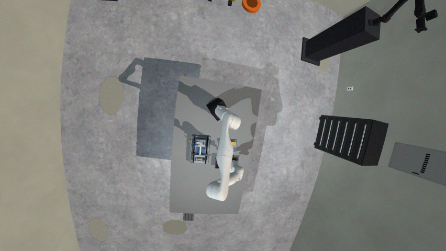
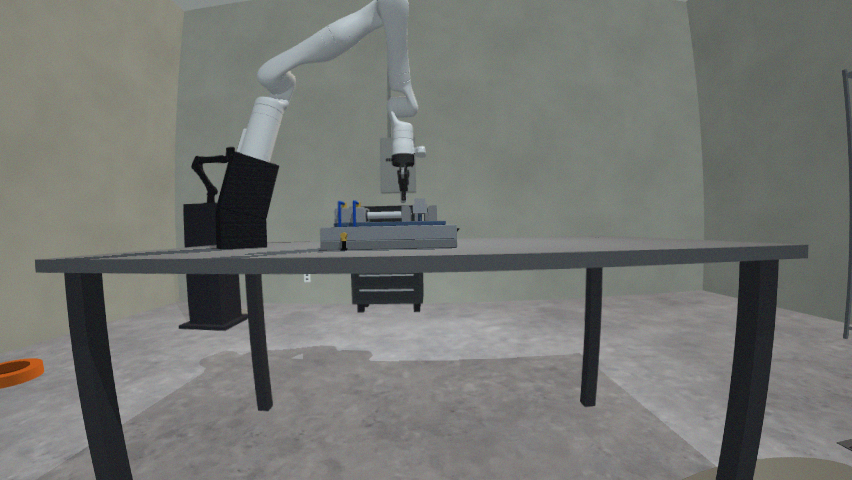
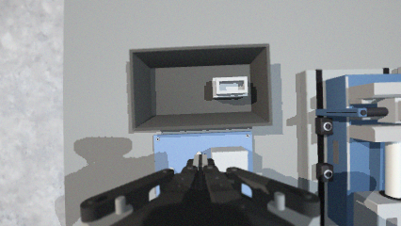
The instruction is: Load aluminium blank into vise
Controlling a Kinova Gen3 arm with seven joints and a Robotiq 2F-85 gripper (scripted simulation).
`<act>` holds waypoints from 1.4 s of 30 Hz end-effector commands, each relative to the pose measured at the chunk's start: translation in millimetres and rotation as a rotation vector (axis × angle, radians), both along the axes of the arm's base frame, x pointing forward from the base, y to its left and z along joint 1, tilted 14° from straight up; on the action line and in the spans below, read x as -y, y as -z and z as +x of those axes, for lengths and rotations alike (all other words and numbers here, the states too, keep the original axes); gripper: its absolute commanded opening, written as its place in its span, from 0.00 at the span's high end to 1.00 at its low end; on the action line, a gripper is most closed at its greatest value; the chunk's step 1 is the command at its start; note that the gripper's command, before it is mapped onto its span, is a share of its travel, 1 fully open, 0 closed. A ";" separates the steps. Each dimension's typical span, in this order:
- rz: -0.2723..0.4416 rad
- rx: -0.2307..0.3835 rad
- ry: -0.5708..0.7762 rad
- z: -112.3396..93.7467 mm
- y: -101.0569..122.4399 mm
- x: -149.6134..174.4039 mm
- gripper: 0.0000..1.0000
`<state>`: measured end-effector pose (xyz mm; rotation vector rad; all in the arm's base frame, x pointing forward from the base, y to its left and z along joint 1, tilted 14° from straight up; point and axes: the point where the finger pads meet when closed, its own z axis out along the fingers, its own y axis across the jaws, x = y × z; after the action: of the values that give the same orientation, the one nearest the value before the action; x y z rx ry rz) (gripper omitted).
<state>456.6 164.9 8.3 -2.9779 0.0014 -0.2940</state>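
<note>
One finished part [image 3: 230, 88] lies flat, pocket up, inside the outfeed tray [image 3: 141, 89]. Beside the tray, the pincer [image 3: 200, 160] hangs with fingers together, empty, above the infeed plate [image 3: 179, 148], where an aluminium blank [image 3: 231, 157] rests awaiting pickup.

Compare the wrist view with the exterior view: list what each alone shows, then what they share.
Wrist only: the outfeed tray interior with a finished part flat, pocket up, and a blank on the blue infeed plate.
Exterior only: the table's legs, the arm's black pedestal, and the pincer hanging above the fixtures.
Both: the shut, empty pincer and the vise.
</note>
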 end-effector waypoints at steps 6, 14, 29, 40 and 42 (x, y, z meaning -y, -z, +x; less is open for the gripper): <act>0.002 -0.004 -0.004 0.0 9.1 -3.5 1.00; 0.002 -0.004 -0.004 0.9 13.3 -4.2 1.00; 0.002 -0.004 -0.004 0.9 13.6 -4.3 1.00; 0.002 -0.004 -0.004 0.9 13.6 -4.3 1.00; 0.002 -0.004 -0.004 0.9 13.6 -4.3 1.00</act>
<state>457.0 169.1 -6.1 -2.9767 -0.0033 -0.2857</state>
